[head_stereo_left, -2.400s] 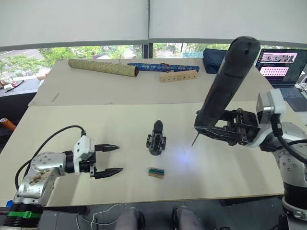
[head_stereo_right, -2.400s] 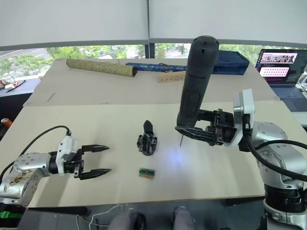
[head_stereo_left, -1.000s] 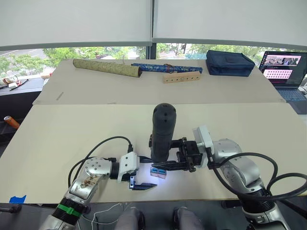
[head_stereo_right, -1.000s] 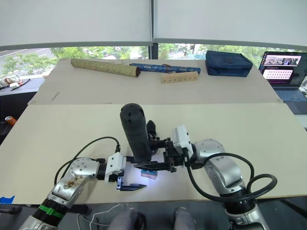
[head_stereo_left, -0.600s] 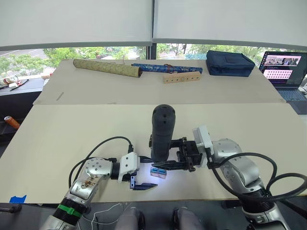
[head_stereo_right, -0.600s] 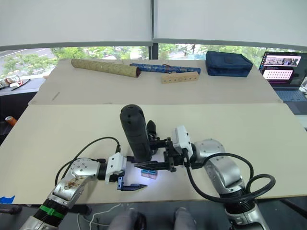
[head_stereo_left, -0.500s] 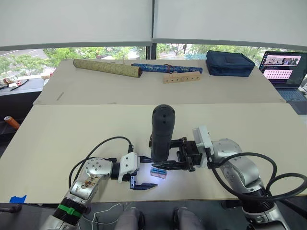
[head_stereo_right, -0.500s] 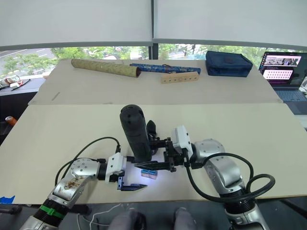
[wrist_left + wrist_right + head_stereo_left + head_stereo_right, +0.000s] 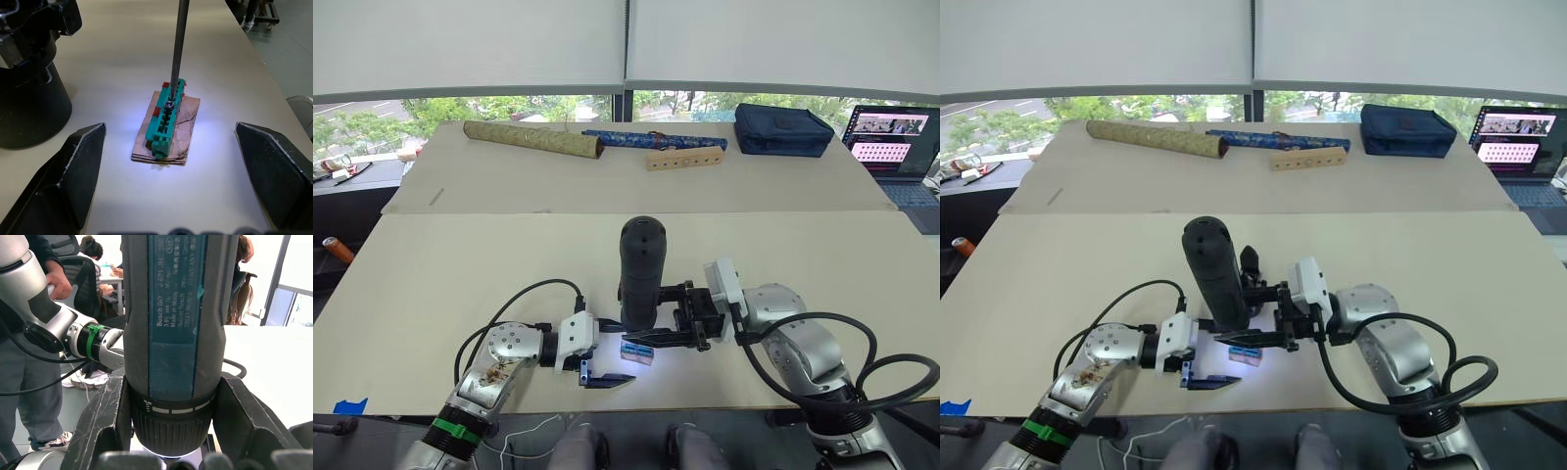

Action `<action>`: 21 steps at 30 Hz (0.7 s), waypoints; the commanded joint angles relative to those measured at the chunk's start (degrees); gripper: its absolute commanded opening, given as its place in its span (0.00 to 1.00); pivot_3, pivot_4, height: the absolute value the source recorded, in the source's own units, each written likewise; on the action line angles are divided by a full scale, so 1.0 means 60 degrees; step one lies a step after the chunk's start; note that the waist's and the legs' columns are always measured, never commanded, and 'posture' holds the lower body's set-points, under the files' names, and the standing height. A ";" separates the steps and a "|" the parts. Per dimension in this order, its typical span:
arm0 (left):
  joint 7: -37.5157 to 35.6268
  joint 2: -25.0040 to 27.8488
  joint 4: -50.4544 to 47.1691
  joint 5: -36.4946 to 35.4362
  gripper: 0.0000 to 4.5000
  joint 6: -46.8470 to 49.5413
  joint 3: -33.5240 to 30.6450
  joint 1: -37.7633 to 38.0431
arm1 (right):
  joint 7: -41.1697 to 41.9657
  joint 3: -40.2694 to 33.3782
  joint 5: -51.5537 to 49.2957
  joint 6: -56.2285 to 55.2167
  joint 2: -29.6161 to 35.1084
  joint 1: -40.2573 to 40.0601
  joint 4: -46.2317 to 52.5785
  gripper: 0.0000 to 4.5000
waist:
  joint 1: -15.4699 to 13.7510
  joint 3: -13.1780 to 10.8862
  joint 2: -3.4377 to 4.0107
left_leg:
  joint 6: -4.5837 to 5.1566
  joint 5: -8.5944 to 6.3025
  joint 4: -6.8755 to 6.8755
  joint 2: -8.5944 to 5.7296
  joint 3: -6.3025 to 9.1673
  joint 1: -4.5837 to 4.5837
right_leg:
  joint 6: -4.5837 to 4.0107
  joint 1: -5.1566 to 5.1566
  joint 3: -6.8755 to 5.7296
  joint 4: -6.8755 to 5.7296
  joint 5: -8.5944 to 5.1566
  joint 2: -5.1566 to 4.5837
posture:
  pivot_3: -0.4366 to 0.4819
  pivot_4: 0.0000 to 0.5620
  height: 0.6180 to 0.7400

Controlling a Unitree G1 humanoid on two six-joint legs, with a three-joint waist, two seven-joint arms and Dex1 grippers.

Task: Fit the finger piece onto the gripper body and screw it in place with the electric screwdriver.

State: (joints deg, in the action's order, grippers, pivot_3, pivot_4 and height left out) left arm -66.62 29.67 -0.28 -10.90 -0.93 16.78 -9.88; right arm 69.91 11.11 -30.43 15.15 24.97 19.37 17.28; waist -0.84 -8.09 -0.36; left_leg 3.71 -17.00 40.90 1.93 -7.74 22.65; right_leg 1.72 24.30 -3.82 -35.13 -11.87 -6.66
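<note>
Electric screwdriver (image 9: 642, 274) upright near the desk's (image 9: 460, 264) front edge, clamped low on its barrel by the right gripper (image 9: 658, 336), fingers closed around the collar. Bit (image 9: 179, 44) pressed straight down into the small green block (image 9: 167, 117) on its tan card, lit by the tool's lamp. Left gripper (image 9: 605, 354) low at the front edge, just beside that block, fingers (image 9: 78, 166) spread wide and holding nothing, one on each side of it.

Gripper body (image 9: 1250, 262) just behind the screwdriver toward the desk's middle, mostly hidden by the barrel. Finger piece not made out as a separate part.

Screwdriver probably heavy and top-weighted, rigid, with a smooth casing: best gripped low, as here. Gripper body likely stiff plastic, light enough to slide when pushed, so better braced at its rounded base.

Along the far edge, close together: rolled tubes (image 9: 529, 138), drilled wooden bar (image 9: 681, 157), dark pouch (image 9: 781, 128). Laptop (image 9: 891, 138) by the far right corner. Nothing between the tool and the gripper body.
</note>
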 commanded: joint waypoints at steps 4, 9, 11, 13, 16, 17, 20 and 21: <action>0.0108 -0.0096 0.0275 0.0157 0.99 0.0164 0.0269 0.0193 | 0.0003 -0.0034 -0.0119 -0.0368 -0.0137 0.0130 0.0206 0.42 | 0.0001 0.0000 0.0000 | 0.0000 0.0000 0.0000 0.0000 0.0000 -0.0001 | 0.0000 -0.0001 0.0000 -0.0001 0.0000 0.0000 | 0.48 0.27 1.00; 0.0115 -0.0087 0.0283 0.0156 0.99 0.0188 0.0264 0.0194 | 0.0012 -0.0002 -0.0082 -0.0396 -0.0146 0.0117 0.0150 0.42 | 0.0001 0.0000 0.0000 | 0.0001 0.0000 0.0000 0.0000 0.0000 -0.0002 | 0.0000 -0.0001 0.0000 -0.0001 0.0000 -0.0001 | 0.48 0.27 1.00; 0.0122 -0.0083 0.0284 0.0155 0.99 0.0204 0.0260 0.0196 | 0.0009 0.0016 -0.0073 -0.0398 -0.0136 0.0106 0.0132 0.42 | 0.0001 0.0000 0.0000 | 0.0001 0.0000 0.0000 0.0000 0.0000 -0.0003 | 0.0000 -0.0002 0.0000 -0.0001 0.0000 -0.0001 | 0.48 0.27 1.00; 0.0130 -0.0077 0.0270 0.0150 0.99 0.0214 0.0252 0.0210 | 0.0008 0.0034 -0.0054 -0.0413 -0.0125 0.0087 0.0120 0.42 | 0.0002 0.0000 0.0000 | 0.0001 0.0000 0.0000 0.0000 0.0000 -0.0003 | 0.0000 -0.0002 0.0000 -0.0001 0.0000 -0.0001 | 0.48 0.27 1.00; 0.0141 -0.0070 0.0250 0.0146 0.99 0.0232 0.0245 0.0227 | 0.0018 0.0051 -0.0017 -0.0462 -0.0089 0.0046 0.0086 0.42 | 0.0002 0.0000 0.0000 | 0.0001 0.0000 0.0000 0.0000 0.0000 -0.0003 | 0.0000 -0.0002 0.0000 -0.0001 0.0000 -0.0001 | 0.48 0.27 1.00; 0.0145 -0.0069 0.0240 0.0143 0.99 0.0239 0.0244 0.0233 | 0.0017 0.0054 -0.0013 -0.0469 -0.0079 0.0038 0.0092 0.42 | 0.0002 0.0000 0.0001 | 0.0001 0.0000 0.0000 0.0000 0.0000 -0.0003 | 0.0000 -0.0002 0.0000 -0.0001 0.0000 -0.0001 | 0.48 0.27 1.00; 0.0148 -0.0058 0.0218 0.0138 0.99 0.0252 0.0243 0.0246 | 0.0007 0.0042 -0.0012 -0.0462 -0.0057 0.0039 0.0115 0.42 | 0.0003 0.0000 0.0000 | 0.0001 0.0000 -0.0001 0.0001 0.0000 -0.0003 | 0.0000 -0.0002 0.0000 -0.0001 0.0000 -0.0001 | 0.48 0.27 1.00; 0.0148 -0.0054 0.0214 0.0137 0.99 0.0255 0.0242 0.0249 | 0.0005 0.0028 -0.0028 -0.0445 -0.0050 0.0050 0.0129 0.42 | 0.0003 0.0000 0.0001 | 0.0001 0.0000 0.0000 0.0001 0.0000 -0.0004 | 0.0000 -0.0002 0.0000 -0.0001 0.0000 -0.0001 | 0.48 0.27 1.00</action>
State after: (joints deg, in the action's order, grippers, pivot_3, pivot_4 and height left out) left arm -66.19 29.68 -0.44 -10.93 -0.67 16.74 -9.72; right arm 69.87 12.35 -29.44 14.23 24.81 19.30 16.34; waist -0.82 -8.09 -0.36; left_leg 3.71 -17.00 40.90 1.93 -7.74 22.63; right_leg 1.72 24.29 -3.82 -35.14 -11.87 -6.66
